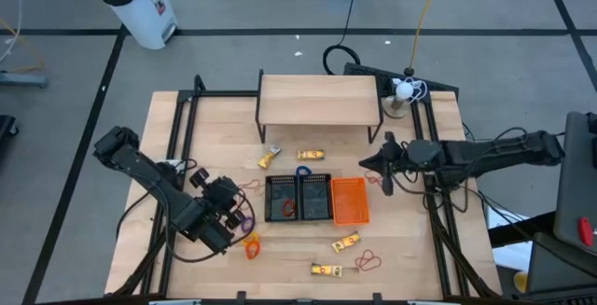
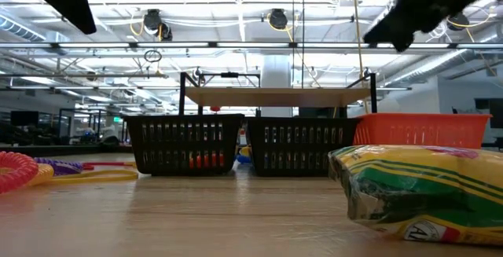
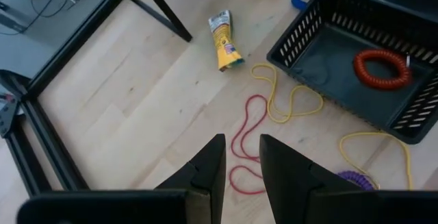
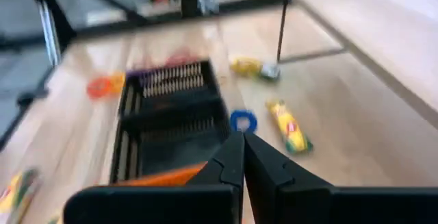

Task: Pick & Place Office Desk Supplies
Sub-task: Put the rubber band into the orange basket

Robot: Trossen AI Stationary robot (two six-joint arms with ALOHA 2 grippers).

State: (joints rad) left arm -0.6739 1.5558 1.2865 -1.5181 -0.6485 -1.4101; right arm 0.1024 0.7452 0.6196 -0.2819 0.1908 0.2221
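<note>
The office desk supplies lie scattered on the wooden table (image 1: pixel 215 128). Yellow packets rest flat at the far middle (image 1: pixel 311 155) (image 1: pixel 269 159) and near the front (image 1: pixel 345 242) (image 1: pixel 326 270). A red rubber band (image 3: pixel 246 138) and a yellow one (image 3: pixel 284 97) lie beside the black basket (image 3: pixel 328 53), which holds a red-orange coil (image 3: pixel 382 68). My left gripper (image 3: pixel 241 162) hovers above the red band, open by a narrow gap with nothing in it. My right gripper (image 4: pixel 241 157) is shut and empty, raised over the table right of the orange basket (image 1: pixel 350 201).
A small wooden shelf (image 1: pixel 320 100) stands at the far middle. Two black baskets (image 1: pixel 298 198) sit beside the orange one at the centre. A purple coil (image 1: pixel 244 221) and an orange coil (image 1: pixel 252 246) lie near my left gripper. A blue loop (image 1: pixel 303 171) lies just beyond the baskets.
</note>
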